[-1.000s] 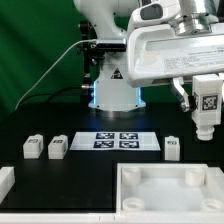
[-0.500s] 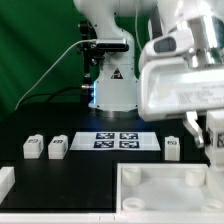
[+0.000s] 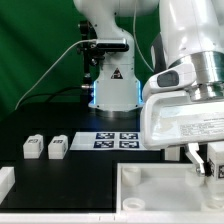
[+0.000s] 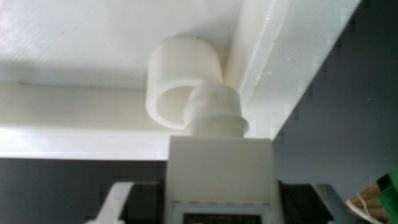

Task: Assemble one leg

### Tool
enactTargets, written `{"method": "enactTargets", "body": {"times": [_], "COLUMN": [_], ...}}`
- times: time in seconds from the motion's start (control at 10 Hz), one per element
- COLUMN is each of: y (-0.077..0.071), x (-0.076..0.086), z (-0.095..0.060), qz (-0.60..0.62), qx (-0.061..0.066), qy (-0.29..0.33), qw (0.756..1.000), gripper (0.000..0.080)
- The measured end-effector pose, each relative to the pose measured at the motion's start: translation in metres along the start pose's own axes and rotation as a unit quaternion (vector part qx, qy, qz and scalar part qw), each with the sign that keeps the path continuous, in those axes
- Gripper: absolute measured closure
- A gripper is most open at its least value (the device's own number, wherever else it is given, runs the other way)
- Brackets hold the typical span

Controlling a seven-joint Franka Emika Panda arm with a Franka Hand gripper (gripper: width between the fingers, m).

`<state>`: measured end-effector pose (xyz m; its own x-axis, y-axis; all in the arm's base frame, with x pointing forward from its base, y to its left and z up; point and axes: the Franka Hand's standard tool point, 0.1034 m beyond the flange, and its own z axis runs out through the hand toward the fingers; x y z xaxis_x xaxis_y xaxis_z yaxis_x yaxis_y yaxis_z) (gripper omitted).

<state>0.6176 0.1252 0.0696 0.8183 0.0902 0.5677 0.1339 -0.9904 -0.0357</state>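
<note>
**Wrist view: leg tip at the hole**

The pincer is clenched on the leg. It hangs low over the tabletop, at the counter's near edge, toward the exterior view's right. From the wrist, the leg's thin tip seems to touch the round corner socket, a bit beside its middle. To do this well, I think the arm should hold the leg straight up and line the tip up with the hole. Then it can push down softly and turn. If the leg tilts, it may jam.
</note>
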Motion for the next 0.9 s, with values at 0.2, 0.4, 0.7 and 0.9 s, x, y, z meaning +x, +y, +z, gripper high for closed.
{"method": "enactTargets", "body": {"times": [0.2, 0.4, 0.7, 0.9], "y": [0.0047, 0.0071, 0.0102, 0.0107], "x": [-0.0002, 0.0005, -0.0094, -0.0085], "z": [0.0003, 0.0007, 0.0073, 0.0085], "qz": [0.001, 0.003, 0.005, 0.005], "qx": [-0.002, -0.003, -0.004, -0.005], "qy": [-0.001, -0.003, -0.012, -0.009], "qw": [1.0, 1.0, 1.0, 1.0], "gripper": [0.0508, 0.0508, 0.0508, 0.0508]}}
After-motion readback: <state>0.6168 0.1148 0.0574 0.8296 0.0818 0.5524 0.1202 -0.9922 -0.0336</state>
